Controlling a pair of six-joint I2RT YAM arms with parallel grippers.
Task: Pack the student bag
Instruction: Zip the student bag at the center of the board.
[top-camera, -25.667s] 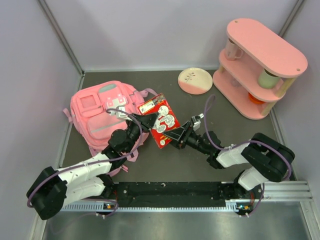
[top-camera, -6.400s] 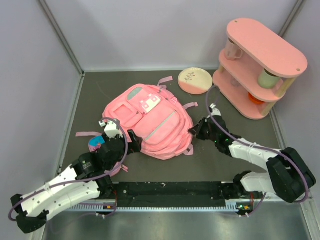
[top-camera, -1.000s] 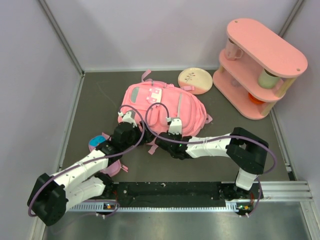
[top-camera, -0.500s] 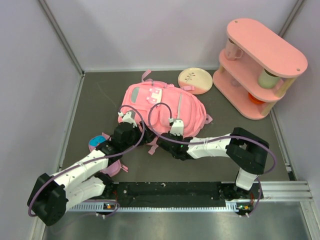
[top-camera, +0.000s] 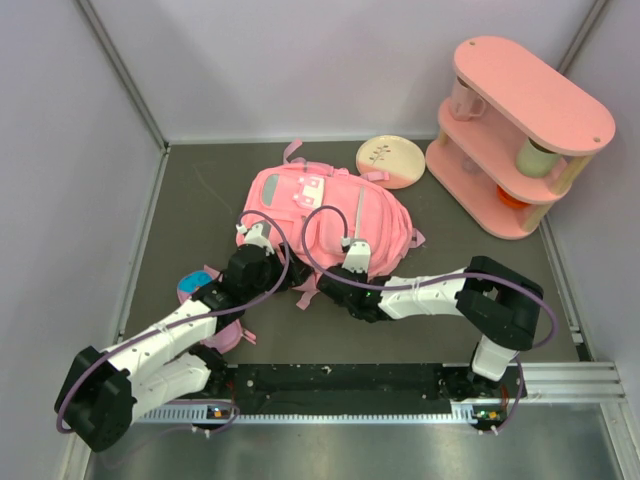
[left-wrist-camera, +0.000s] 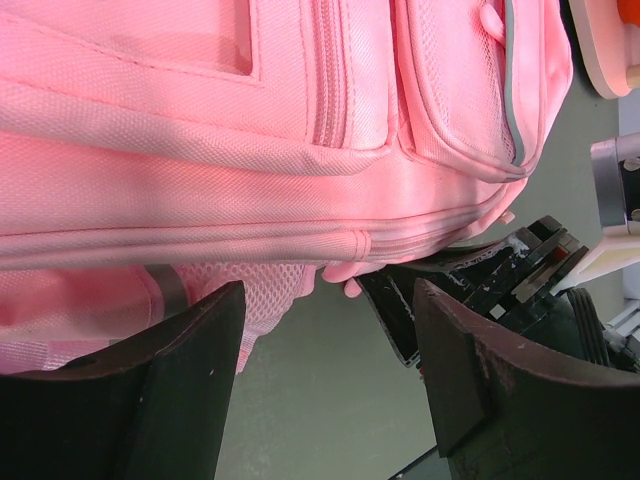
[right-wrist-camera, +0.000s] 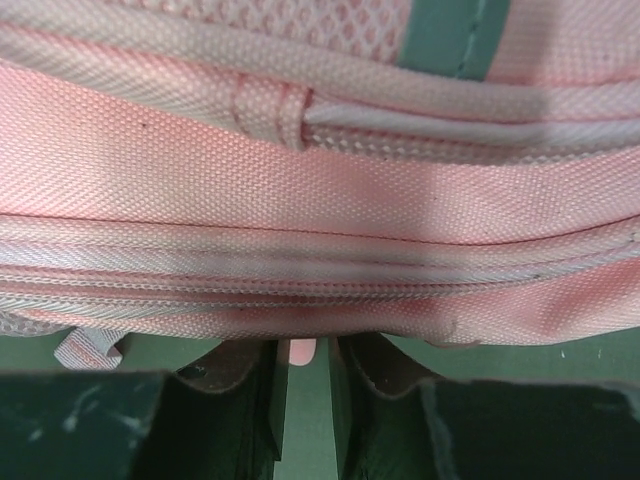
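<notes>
Left gripper (top-camera: 268, 248) spread wide and empty at 8 o'clock of the student bag (top-camera: 330, 205), right gripper (top-camera: 338, 272) at its 6 o'clock edge, from left wrist, bag hem at 12 o'clock of the released fingers (left-wrist-camera: 190, 400), from right wrist, jaws narrowly parted around a pink tab (right-wrist-camera: 300, 350), bag seam at 12 o'clock

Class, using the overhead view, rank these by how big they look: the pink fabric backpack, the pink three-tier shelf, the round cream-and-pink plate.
1 and 2, not ranked: pink three-tier shelf and pink fabric backpack. They look about alike, and the shelf stands taller, nearer the camera.
3: round cream-and-pink plate, clearly the smallest.
</notes>
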